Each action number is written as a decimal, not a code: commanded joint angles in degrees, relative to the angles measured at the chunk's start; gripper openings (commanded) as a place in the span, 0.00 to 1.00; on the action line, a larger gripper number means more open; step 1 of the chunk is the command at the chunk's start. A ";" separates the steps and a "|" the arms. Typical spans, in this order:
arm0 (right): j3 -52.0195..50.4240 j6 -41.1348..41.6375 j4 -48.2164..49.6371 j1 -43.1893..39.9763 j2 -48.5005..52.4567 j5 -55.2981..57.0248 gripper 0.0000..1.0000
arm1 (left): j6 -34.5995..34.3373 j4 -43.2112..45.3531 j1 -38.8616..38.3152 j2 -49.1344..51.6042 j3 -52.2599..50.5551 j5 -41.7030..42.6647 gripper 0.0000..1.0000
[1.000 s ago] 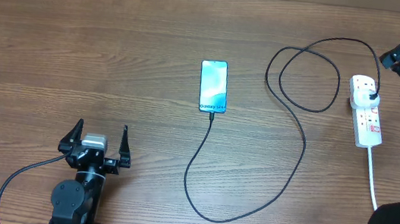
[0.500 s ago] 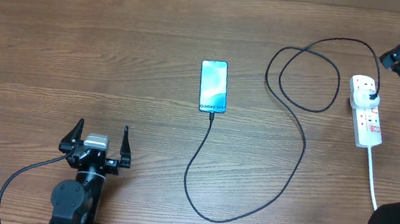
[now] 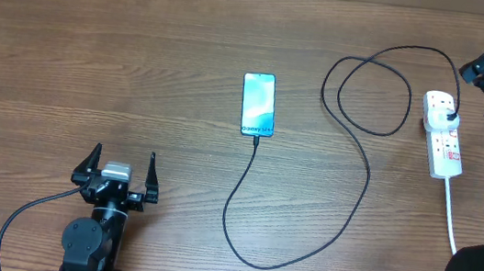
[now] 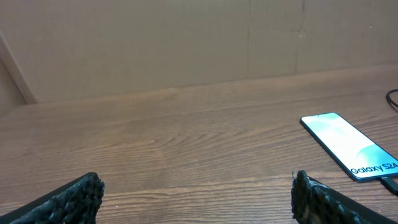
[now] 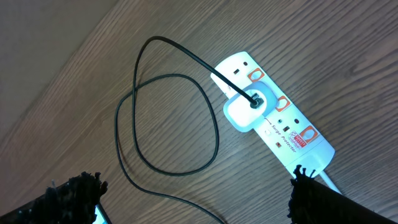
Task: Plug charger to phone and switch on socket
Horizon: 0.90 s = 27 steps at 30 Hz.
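Well, left gripper [image 3: 124,153] and right gripper [image 5: 193,183] gape wide, empty; power strip [image 5: 311,146] looks rigid, its red switches [image 5: 283,102] small, so press one squarely.

A: Looking for the phone [image 3: 258,105]?

B: Lying flat near the middle of the overhead view, screen up, glowing light blue, showing "Galaxy S24" at its near end.

A: And tracing the charger [image 3: 368,179]?

B: Running as a thin black cable from the phone's near edge, dipping forward, swinging right and back, crossing itself in one loose loop, then ending plugged into the socket [image 3: 445,142] near its far end.

A: Describing the socket?

B: Lying flat far to the right, white and elongated, carrying small red switches, trailing a thicker white cord [image 3: 451,212] forward. Not managing to read the switch positions.
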 commanded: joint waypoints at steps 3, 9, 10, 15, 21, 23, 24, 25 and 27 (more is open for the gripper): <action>0.50 0.35 0.33 0.39 -0.15 -0.04 1.00 | 0.04 0.02 0.39 -0.66 -0.17 0.81 1.00; 0.50 0.35 0.33 0.39 -0.15 -0.04 1.00 | 0.04 0.02 0.39 -0.66 -0.17 0.79 0.99; 0.50 0.35 0.33 0.39 -0.15 -0.04 1.00 | 0.04 0.02 0.39 -0.66 -0.17 0.81 1.00; 0.50 0.35 0.33 0.39 -0.15 -0.04 1.00 | 0.04 0.02 0.39 -0.66 -0.17 0.79 0.99; 0.50 0.35 0.33 0.39 -0.15 -0.04 1.00 | 0.04 0.02 0.39 -0.66 -0.17 0.79 0.99; 0.50 0.33 0.33 0.39 -0.15 -0.02 1.00 | 0.04 0.02 0.39 -0.66 -0.20 0.81 1.00; 0.50 0.33 0.33 0.39 -0.15 -0.02 1.00 | 0.04 0.02 0.39 -0.66 -0.17 0.79 1.00; 0.50 0.35 0.44 0.39 -0.15 -0.04 1.00 | 0.04 0.04 0.39 -0.66 -0.17 0.79 1.00; 0.50 0.35 1.14 0.39 -0.17 -0.02 1.00 | 0.04 0.04 0.39 -0.66 -0.17 0.79 1.00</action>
